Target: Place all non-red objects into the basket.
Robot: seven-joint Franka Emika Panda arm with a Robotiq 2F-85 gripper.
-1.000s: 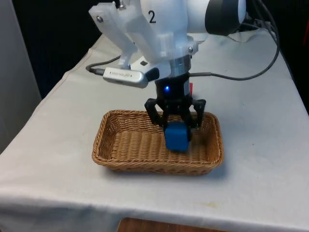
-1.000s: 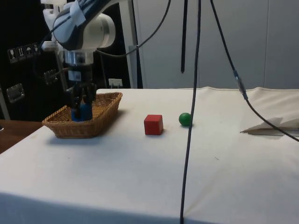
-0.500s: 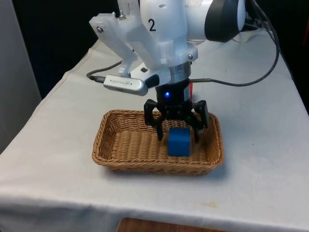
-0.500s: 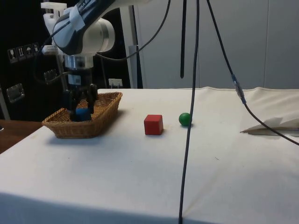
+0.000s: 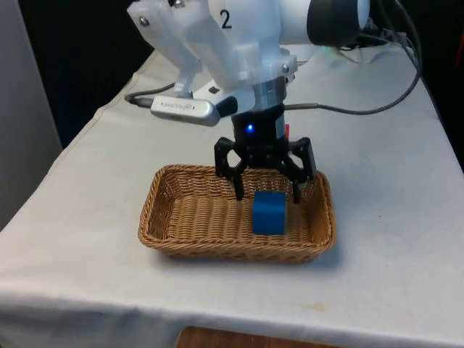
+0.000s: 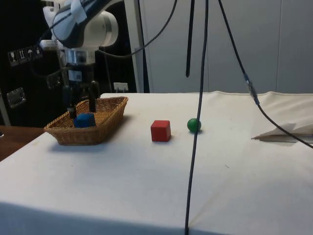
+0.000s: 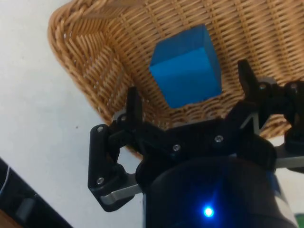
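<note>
A white-clothed surface point(image 6: 205, 161) carried a woven wicker basket point(image 5: 196, 217) near its front edge in the front view. A blue cube point(image 5: 269, 212) lay on the basket's floor, toward the front view's right end. The black claw point(image 5: 266, 190) hung just above it, fingers point(image 7: 132, 105) spread wide and holding nothing, apart from the cube. Outside the basket, toward the middle of the surface, sat a red cube point(image 6: 160, 130) with a small green ball point(image 6: 194, 125) near it.
</note>
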